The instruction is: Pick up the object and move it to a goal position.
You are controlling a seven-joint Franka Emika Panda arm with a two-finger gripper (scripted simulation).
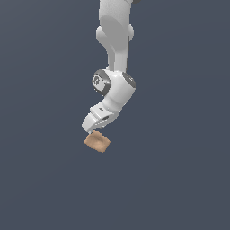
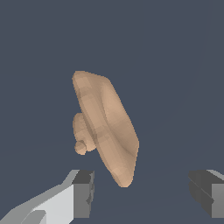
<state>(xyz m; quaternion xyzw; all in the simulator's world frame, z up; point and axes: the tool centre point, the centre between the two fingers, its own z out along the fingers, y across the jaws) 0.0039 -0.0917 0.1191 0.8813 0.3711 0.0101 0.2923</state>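
Note:
The object [image 1: 97, 142] is a small tan, peach-brown lump lying on the dark grey floor. In the exterior view the white arm reaches down from above, and its hand hangs just over the lump, hiding the fingers there. In the wrist view the object [image 2: 105, 127] looks like a dished, elongated shell with a small knob on one side. My gripper [image 2: 142, 192] is open; one fingertip [image 2: 83, 192] and the other [image 2: 203, 192] stand wide apart, with the lump's near end reaching towards the gap between them. Nothing is held.
Plain dark grey floor surrounds the object in both views. No other object or goal marker shows.

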